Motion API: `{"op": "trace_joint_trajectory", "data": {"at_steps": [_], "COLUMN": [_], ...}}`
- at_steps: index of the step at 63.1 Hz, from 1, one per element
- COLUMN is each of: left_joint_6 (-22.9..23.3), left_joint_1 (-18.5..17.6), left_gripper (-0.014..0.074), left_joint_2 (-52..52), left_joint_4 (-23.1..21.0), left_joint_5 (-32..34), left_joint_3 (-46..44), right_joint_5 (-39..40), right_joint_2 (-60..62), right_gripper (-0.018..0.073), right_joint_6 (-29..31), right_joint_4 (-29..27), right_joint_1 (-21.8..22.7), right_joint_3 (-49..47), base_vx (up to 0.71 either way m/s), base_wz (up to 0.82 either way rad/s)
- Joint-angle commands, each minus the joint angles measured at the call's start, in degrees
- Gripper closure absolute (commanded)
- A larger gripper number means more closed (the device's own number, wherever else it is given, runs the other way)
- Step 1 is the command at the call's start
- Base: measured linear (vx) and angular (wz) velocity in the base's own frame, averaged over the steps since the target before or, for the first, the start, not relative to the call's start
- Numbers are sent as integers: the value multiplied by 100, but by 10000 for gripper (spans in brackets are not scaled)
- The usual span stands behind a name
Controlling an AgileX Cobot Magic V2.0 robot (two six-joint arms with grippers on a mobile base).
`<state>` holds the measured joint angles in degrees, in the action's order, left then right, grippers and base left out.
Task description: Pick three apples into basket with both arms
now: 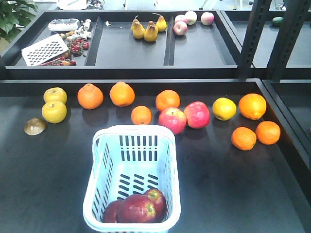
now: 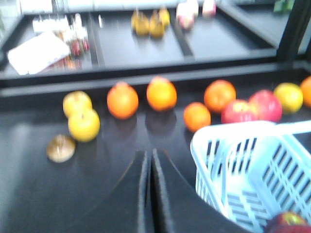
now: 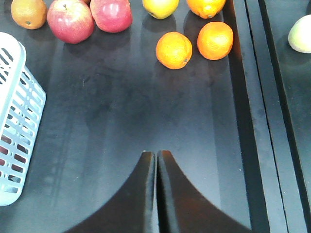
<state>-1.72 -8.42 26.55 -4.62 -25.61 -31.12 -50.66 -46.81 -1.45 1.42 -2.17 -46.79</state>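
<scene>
My pale blue slotted plastic basket [image 1: 132, 194] stands on the black tabletop [image 1: 233, 189], and the three deep dark-red round apples [image 1: 137, 208] lie bunched together at its near end, touching one another. Behind the basket runs a row of oranges [image 1: 121, 93], three yellow fruits [image 1: 54, 111] and two lighter pink-red apples [image 1: 184, 117]. On the shelf beyond, one black tray [image 1: 131, 48] holds yellow pears [image 1: 145, 29], its neighbour pale pink apples [image 1: 189, 21]. My left gripper [image 2: 148, 194] is pressed closed and empty over bare table beside the basket; my right gripper [image 3: 156, 194] is likewise closed and empty.
</scene>
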Motion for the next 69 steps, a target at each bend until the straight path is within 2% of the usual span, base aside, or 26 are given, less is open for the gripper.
{"op": "trace_joint_trajectory", "data": {"at_steps": [1,10,20,30,36,69], "left_joint_6": [54,54,63,68,74,68], "left_joint_1": [13,13,13,13,31,31], "left_gripper": [603,603,603,603,603,603], "left_joint_2": [-484,-1327,-2258,-2842,-2821,-2816], "left_joint_4": [2,24,462,388,388,388], "left_joint_5": [930,1194,1537,1983,2352,2328], "left_joint_3": [488,1496,2449,3063,3286,3290], "right_joint_5": [318,318,318,324,320,320], "right_joint_2": [33,33,33,33,33,33], "right_gripper": [568,568,568,568,568,568], "right_joint_6": [-4,-4,-4,-4,-4,-4], "right_joint_4": [51,51,51,51,51,51], "right_joint_1": [37,37,37,37,37,37], "right_joint_3": [-137,-137,-137,-137,-137,-137], "base_vx": [0,0,0,0,0,0], "base_wz": [0,0,0,0,0,0]}}
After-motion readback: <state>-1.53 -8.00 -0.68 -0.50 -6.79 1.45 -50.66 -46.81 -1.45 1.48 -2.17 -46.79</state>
